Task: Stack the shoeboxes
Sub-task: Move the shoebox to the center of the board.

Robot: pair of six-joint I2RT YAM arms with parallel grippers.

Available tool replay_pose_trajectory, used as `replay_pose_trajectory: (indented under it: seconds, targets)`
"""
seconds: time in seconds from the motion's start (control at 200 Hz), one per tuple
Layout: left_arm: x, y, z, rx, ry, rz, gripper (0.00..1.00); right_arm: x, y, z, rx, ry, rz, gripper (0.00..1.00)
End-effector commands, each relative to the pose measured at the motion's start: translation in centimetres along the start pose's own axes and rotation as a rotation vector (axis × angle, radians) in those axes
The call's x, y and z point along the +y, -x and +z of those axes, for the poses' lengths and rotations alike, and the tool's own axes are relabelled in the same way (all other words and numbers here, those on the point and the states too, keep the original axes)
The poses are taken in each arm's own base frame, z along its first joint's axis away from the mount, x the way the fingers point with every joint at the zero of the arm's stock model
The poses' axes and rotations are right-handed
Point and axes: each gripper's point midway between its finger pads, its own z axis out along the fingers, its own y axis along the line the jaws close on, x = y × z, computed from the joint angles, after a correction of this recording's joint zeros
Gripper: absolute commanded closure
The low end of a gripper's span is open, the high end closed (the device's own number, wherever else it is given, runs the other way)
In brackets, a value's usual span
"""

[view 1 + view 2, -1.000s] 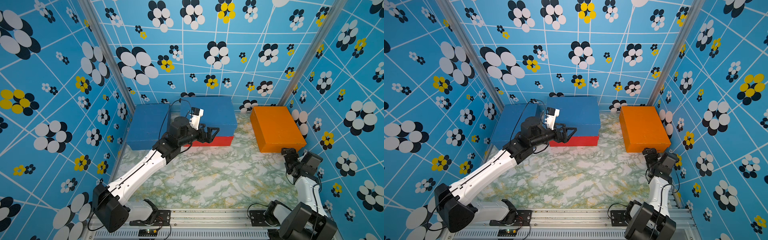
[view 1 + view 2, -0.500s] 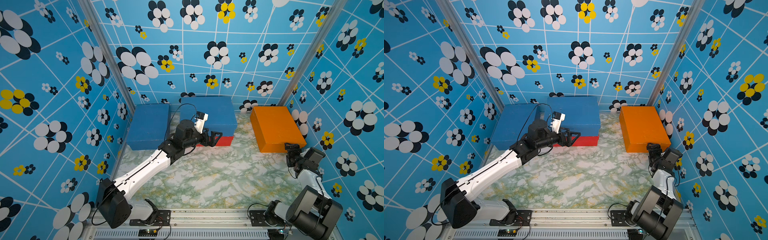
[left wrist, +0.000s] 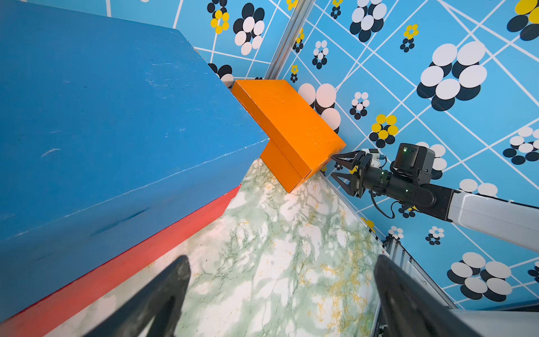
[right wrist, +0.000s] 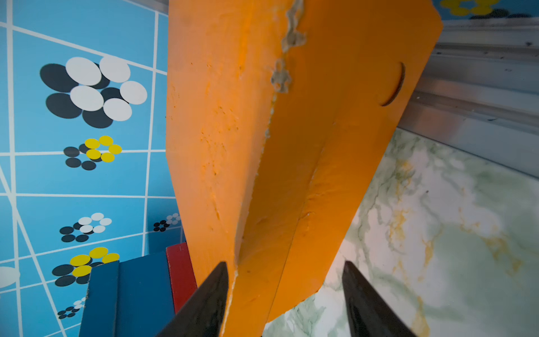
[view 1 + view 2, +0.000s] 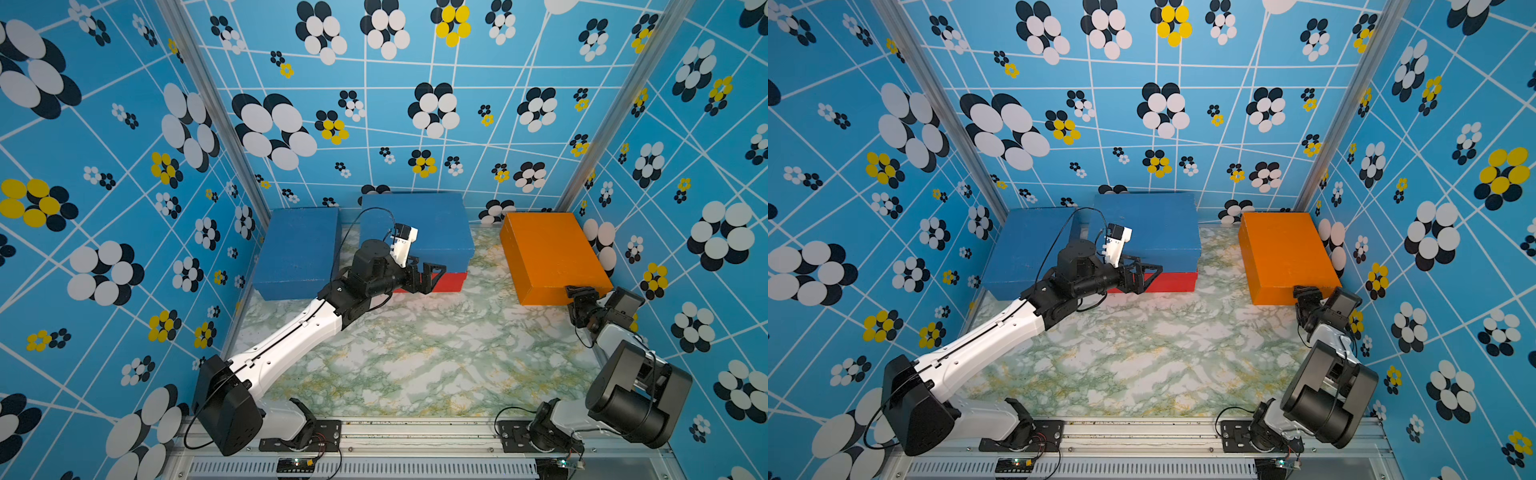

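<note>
- While my right fingers (image 4: 284, 264) straddle only the near corner of the orange shoebox (image 5: 548, 253), one close against its lid and the other clear of it, nothing is clamped. That box lies flat on the counter (image 5: 415, 357) by the wall on my right.
- Pinching that corner could go badly, I judge. So wide a box may pivot or slip out, or the lid alone may lift.
- My left fingers (image 5: 434, 279) stand wide open and empty, high up in front of the red shoebox (image 5: 451, 282). A careless sweep there could shove the pair askew.
- I count four shoeboxes: two blue, one red, one orange.
- One blue shoebox (image 5: 415, 224) lies on the red one at the back. The other blue shoebox (image 5: 297, 249) lies alone on the counter at the back left.
- I count two arms, each with one pair of fingers.
</note>
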Motion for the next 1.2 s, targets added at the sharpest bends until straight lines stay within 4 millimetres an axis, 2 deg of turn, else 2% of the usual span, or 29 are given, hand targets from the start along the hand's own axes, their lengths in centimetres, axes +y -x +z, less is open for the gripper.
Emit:
replay_pose_trajectory:
  seconds: [0.0,0.4,0.565,0.65,0.715,0.82,0.93,1.055,1.195]
  targets:
    - [-0.1,0.3,-0.1,-0.015,0.009,0.024,0.01,1.4,0.3,0.8,0.004,0.014,-0.042,0.40]
    - [1.0,0.1,-0.1,-0.020,0.025,0.009,0.01,0.3,-0.7,2.6,0.036,-0.023,-0.047,0.52]
    - [1.4,0.0,-0.1,-0.025,0.031,-0.003,0.00,0.3,-1.1,3.1,0.053,-0.024,-0.048,0.63]
    - [1.5,0.0,-0.2,-0.025,0.030,-0.008,0.00,0.2,-1.4,3.4,0.060,-0.027,-0.050,0.64]
    - [1.5,0.0,-0.2,-0.025,0.030,-0.008,0.00,0.2,-1.7,3.5,0.065,-0.027,-0.054,0.59]
    - [1.5,0.0,-0.3,-0.027,0.031,-0.008,0.00,-0.1,-1.7,3.6,0.061,-0.039,-0.058,0.31]
    - [1.7,0.0,-0.4,-0.028,0.036,-0.008,0.01,-0.4,-1.6,3.9,0.057,-0.054,-0.059,0.27]
    - [1.7,0.1,-0.6,-0.033,0.037,-0.009,0.01,-0.5,-1.4,4.6,0.059,-0.048,-0.047,0.35]
    - [1.9,0.0,-0.7,-0.032,0.043,-0.012,0.00,-0.2,-1.0,5.5,0.057,-0.031,-0.027,0.49]
